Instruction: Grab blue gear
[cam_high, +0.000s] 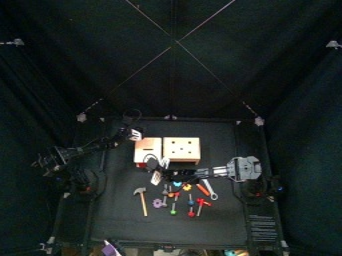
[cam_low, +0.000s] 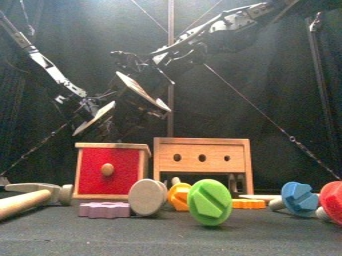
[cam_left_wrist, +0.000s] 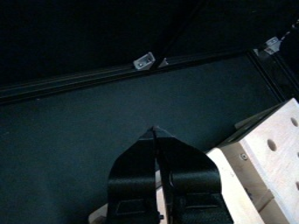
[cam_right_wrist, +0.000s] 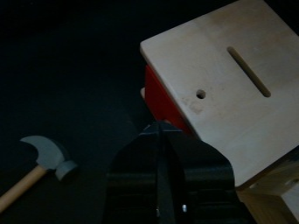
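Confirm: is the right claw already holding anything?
No, the right claw hangs empty over the wooden box, nothing between its tips.

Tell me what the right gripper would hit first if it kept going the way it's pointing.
Probably the red-faced wooden box: the right gripper points at its near edge, though the gap between them is hard to judge.

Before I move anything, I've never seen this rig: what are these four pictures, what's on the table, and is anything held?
Two black robot arms stand at a small black table. One picture looks straight down, one level from the table's front edge, two from the wrists. On the table: a red-faced box, a wooden box with holes, a hammer, a green screw, a blue piece and other small toys. The left end effector and right end effector both look shut and empty.
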